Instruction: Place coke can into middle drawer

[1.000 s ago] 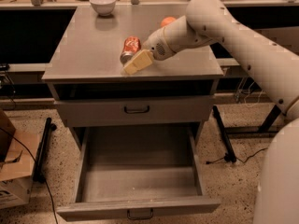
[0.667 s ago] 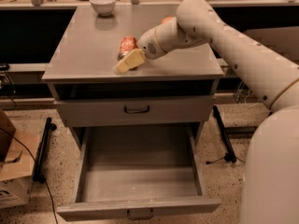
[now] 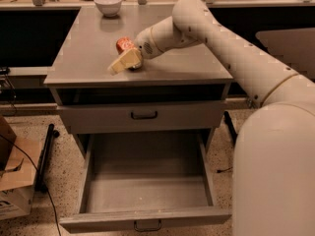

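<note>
Coke can (image 3: 123, 44) sits on the grey tabletop (image 3: 83, 53), left of the middle and some way back from the front edge; only its red upper part with a little white lettering and a bit of its silver bottom end show. The gripper (image 3: 124, 62) is right against the coke can on its near side, a pale wedge-shaped part slanting down and to the left toward the table surface and covering most of the can's lower half. Whether the gripper is clamped on the can or merely beside it cannot be told. The white arm (image 3: 231, 48) reaches in from the right, bending over the back right of the tabletop.

Below the tabletop, the upper drawer front (image 3: 98, 119) is shut, with a small dark handle (image 3: 143, 115) at its centre. Beneath it the middle drawer (image 3: 147, 218) is pulled well out toward the camera, its flat grey tray showing.

At the back of the tabletop stands a white bowl (image 3: 108, 3), well apart from the can. On the speckled floor at the left lies a cardboard box (image 3: 12, 191).
</note>
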Controlling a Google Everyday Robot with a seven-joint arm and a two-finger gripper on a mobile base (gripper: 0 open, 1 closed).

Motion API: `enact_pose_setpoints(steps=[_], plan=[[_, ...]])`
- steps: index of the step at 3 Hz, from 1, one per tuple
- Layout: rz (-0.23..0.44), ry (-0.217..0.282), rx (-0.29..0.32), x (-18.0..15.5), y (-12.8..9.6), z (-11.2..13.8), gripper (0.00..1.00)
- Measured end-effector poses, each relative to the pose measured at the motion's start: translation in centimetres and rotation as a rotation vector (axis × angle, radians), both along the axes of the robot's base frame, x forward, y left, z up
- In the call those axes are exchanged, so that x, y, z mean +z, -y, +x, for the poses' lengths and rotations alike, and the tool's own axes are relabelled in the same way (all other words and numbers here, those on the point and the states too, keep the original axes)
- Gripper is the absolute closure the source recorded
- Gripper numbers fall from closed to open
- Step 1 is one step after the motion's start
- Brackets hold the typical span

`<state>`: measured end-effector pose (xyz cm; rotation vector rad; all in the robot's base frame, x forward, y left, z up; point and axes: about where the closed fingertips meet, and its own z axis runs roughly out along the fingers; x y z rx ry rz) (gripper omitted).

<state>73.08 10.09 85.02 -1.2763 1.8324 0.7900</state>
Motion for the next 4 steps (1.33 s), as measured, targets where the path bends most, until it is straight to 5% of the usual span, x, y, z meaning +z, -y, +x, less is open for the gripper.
enact_pose_setpoints(steps=[1,3,4], plan=[[0.006,-0.004,0.004,-0.4,-1.1,1.3,0.00],[-0.015,-0.011,-0.001,-1.0,-2.1,2.2,0.49],[-0.001,0.032,0.050,0.0,-1.6,1.1,0.72]])
